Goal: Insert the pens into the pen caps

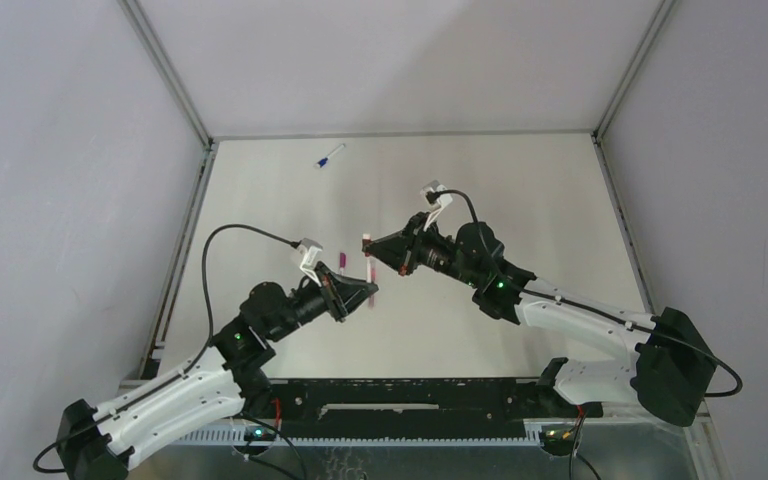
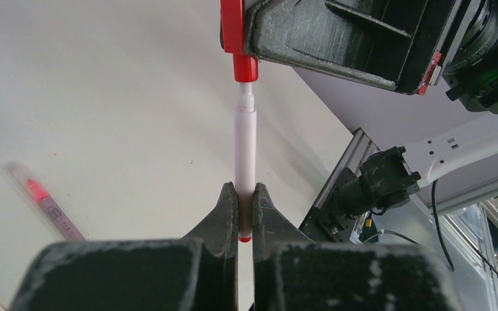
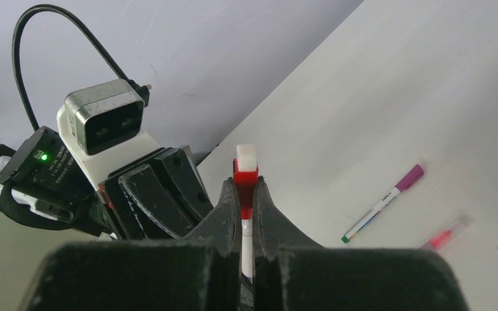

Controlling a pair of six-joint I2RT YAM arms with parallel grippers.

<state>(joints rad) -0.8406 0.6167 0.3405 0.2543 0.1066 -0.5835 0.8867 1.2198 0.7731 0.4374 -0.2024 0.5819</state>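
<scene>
My left gripper [image 2: 244, 190] is shut on the tail of a white pen [image 2: 245, 146] that points up at a red pen cap [image 2: 245, 67]. My right gripper [image 3: 246, 183] is shut on that red cap [image 3: 246, 191], whose white end pokes out past the fingertips. The pen's tip sits in the cap's mouth, and its narrow neck shows below the cap. From above, the two grippers [image 1: 371, 292] [image 1: 368, 246] face each other tip to tip over the table's middle, with the pen [image 1: 372, 272] between them.
A purple-capped pen [image 3: 382, 204] and a pink pen [image 3: 444, 234] lie on the table below the grippers. The pink pen [image 2: 45, 204] also lies beneath the tips of my left fingers. A blue-capped pen [image 1: 328, 156] rests near the back wall.
</scene>
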